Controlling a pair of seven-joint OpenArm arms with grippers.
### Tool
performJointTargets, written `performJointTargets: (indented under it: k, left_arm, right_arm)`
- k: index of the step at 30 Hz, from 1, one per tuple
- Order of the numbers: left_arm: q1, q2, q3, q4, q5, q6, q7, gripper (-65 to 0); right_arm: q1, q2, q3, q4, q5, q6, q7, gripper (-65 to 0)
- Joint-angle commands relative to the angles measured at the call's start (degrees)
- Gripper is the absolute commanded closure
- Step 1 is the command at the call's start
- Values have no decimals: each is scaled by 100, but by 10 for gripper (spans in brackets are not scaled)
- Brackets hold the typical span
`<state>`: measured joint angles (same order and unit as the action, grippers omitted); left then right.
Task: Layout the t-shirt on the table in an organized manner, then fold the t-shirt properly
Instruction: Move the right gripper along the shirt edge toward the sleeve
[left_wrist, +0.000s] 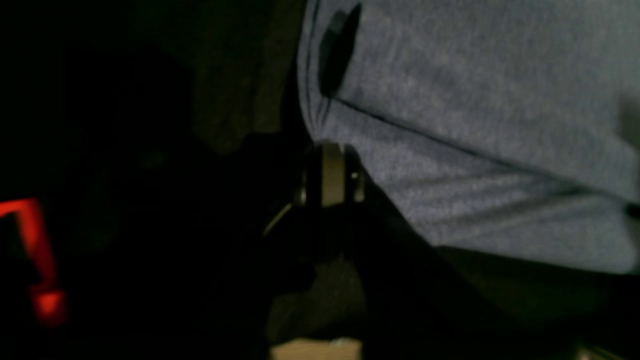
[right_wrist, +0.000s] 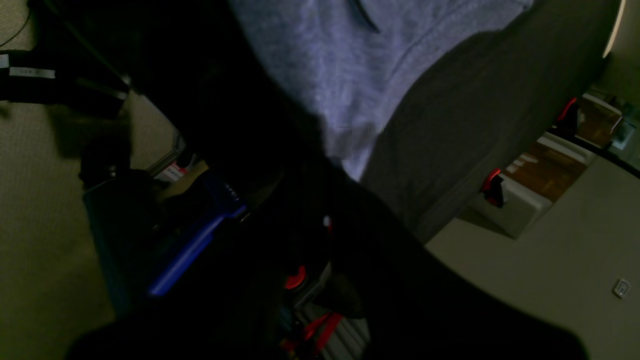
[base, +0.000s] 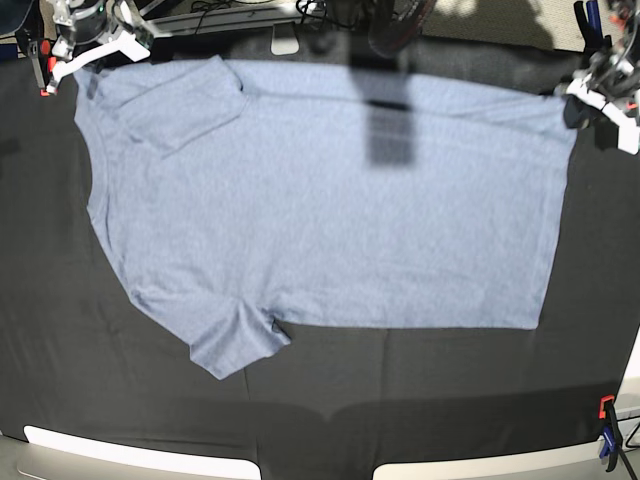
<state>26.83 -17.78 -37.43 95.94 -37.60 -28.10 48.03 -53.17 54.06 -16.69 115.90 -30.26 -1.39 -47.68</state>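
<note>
The blue-grey t-shirt (base: 330, 210) lies spread flat on the black table (base: 420, 390), plain side up, with its neck to the left and its hem to the right. My right gripper (base: 82, 62) is at the shirt's far left corner, by the upper sleeve. In the right wrist view its dark fingers (right_wrist: 340, 160) are shut on a tip of the t-shirt (right_wrist: 340, 75). My left gripper (base: 585, 100) sits at the far right hem corner. Up close it (left_wrist: 327, 175) is shut on the edge of the t-shirt (left_wrist: 475, 100).
An orange-and-blue clamp (base: 607, 440) grips the table's near right corner, and a red clamp (base: 45, 70) is beside the right gripper. A dark shadow (base: 385, 130) falls across the shirt's far middle. White boxes (right_wrist: 515, 200) stand on the floor beyond the table edge.
</note>
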Motion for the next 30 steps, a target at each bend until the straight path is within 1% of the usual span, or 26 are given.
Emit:
performJointTargets:
  k: [1,3,6,7,9,10,11,12,17,21,23,25,27,30]
  left_arm:
    - [28,-116,-46,177,-39,22,-131,0]
    - [98,-114,-46,315,-39,20,-125,0]
    - [195,-116,-46,446,-33,20,-92,0]
    - [208,-118,-46,463,2,20,-87,0]
    - [208,-118,-46,470,2,20,-46,-136]
    - [205,-118,-46,470,0,22,-26,-195]
    - [205,-118,-46,470,2,22,13,-241]
    - [208,-120,-46,470,2,20,42,-269]
    - [208,-149,-48,476,2,22,181,-276]
    - [208,-149,-48,542,2,22,415,-276]
    - [205,-149,-48,614,2,20,409,-276]
    - [205,-146,-48,723,2,24,245,-276]
    - [203,-146,-48,841,4,22,118,-276]
    - [149,-146,-46,927,7,24,142,-276]
  right_arm:
    - [-31,83,55,70,-133,-155,-149,0]
    - [-28,81,55,70,-131,-205,-151,0]
    - [-20,83,55,68,-103,-190,-439,0]
    - [-20,83,55,68,-105,-184,-503,-44]
    - [-22,85,55,68,-103,-184,-533,-140]
    - [-22,85,55,70,-103,-184,-531,-168]
    - [-22,85,55,70,-103,-184,-525,-178]
    - [-22,85,55,74,-103,-184,-507,-178]
    - [-114,92,55,219,-107,-184,-332,-178]
    - [-155,105,57,533,-109,-227,-160,-178]
    - [-96,103,61,697,-105,-382,-142,-178]
    - [52,101,61,789,-98,-566,-160,-178]
    - [302,98,61,789,52,-616,-190,-178]
    - [667,76,105,789,590,-581,-181,-178]
